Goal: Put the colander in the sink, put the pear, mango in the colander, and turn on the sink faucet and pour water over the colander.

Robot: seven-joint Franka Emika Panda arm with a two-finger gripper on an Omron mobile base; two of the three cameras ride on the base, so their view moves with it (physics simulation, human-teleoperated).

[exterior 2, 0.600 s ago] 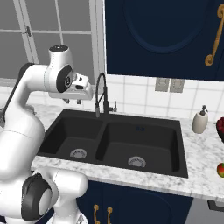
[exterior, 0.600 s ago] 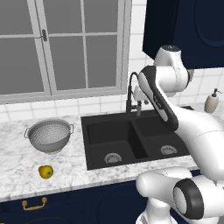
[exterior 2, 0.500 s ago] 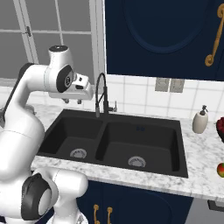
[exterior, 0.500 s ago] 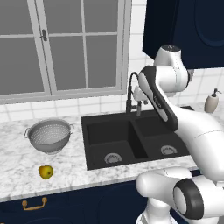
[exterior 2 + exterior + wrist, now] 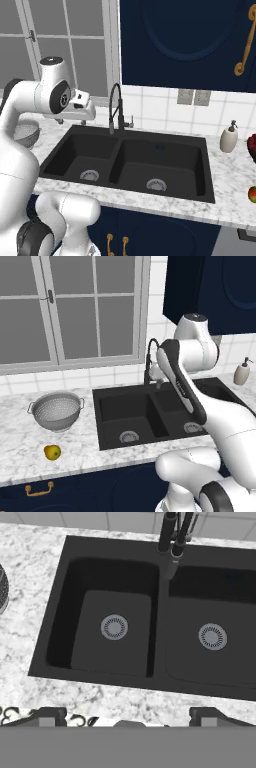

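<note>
The colander was seen at the left of the left base view, upright on the marble counter, well apart from the sink at the centre. A yellow fruit lay on the counter below the colander, near the front edge. The faucet was seen behind the divider between the two basins in the right base view. In the hand view the gripper was held above the sink's front rim, its fingers set wide apart with nothing between them. A soap bottle stood at the right.
</note>
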